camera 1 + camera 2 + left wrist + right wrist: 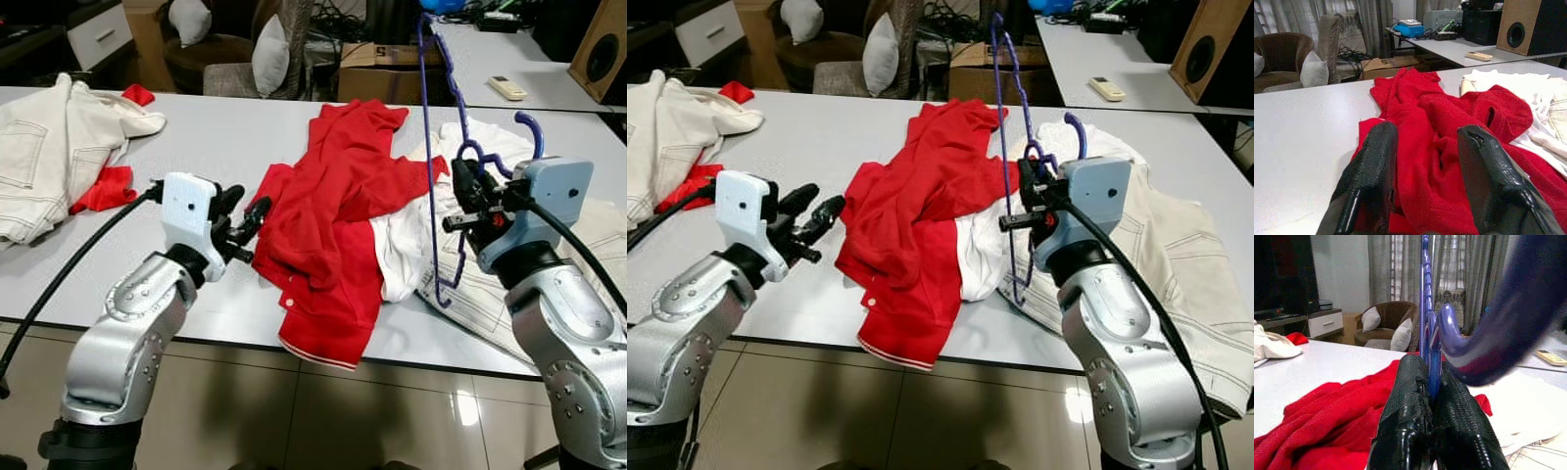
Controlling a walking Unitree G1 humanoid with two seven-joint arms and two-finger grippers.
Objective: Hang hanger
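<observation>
The right gripper [468, 196] has its two black fingers [1405, 401] pressed together on the neck of a blue hanger [428, 147], just below the hook, with no gap showing between the pads beyond the thin plastic they pinch. The hanger is held upright above the white table [225, 137], its hook curling by the wrist housing and its long frame standing edge-on, one end rising high over the table and the other reaching down near the table's front edge. The left gripper [245, 221] hovers low over the table with its jaws parted fairly wide and nothing between them, its fingers [1374, 171] pointing at a crumpled red shirt [333, 206]. A white garment [402, 250] lies under the shirt's right side, beneath the hanger, and a cream jacket [49, 147] rests at the table's far left.
</observation>
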